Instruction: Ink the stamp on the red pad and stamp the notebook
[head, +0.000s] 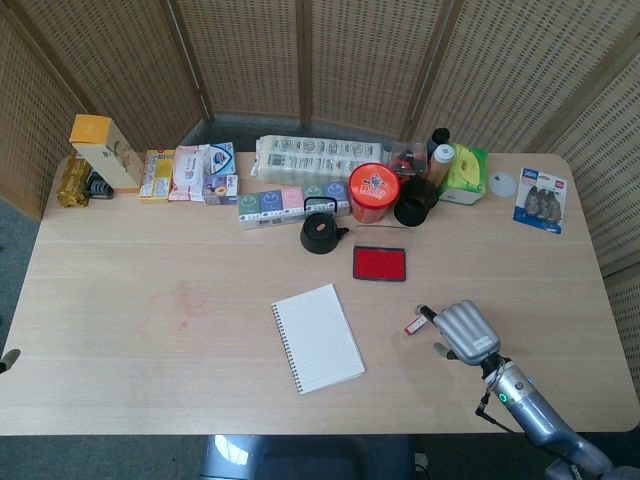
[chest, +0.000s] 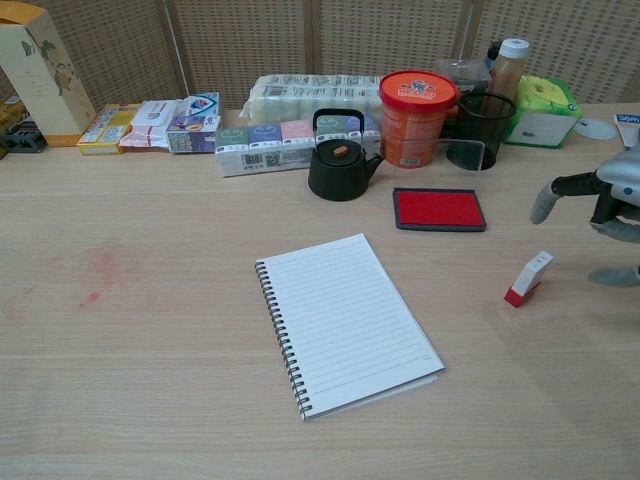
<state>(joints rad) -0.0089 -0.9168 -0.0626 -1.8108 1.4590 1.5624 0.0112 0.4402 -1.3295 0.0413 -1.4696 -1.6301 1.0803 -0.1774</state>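
- Far left, the left hand (head: 8, 358) barely peeks in at the table edge in the head view; too little shows to tell how its fingers lie
- Next over, the notebook (head: 317, 338) lies open and flat mid-table, its lined page blank, so no stamp mark on it yet
- Behind and right of it, the red pad (head: 379, 263) sits lid-off just in front of the kettle (head: 320, 234) and orange tub (head: 373, 192), ready for inking
- Now the stamp (chest: 527, 279), tilted on the table between notebook and right hand, well apart from the pad and held by nothing
- And the right hand (head: 462, 332) hangs just beside the stamp, fingers spread and empty; in the chest view the fingertips (chest: 541, 207) sit above and to the right of it, none touching as far as I can tell
- My read: nothing is done yet; picking up the stamp, inking it and pressing it on the page are all left
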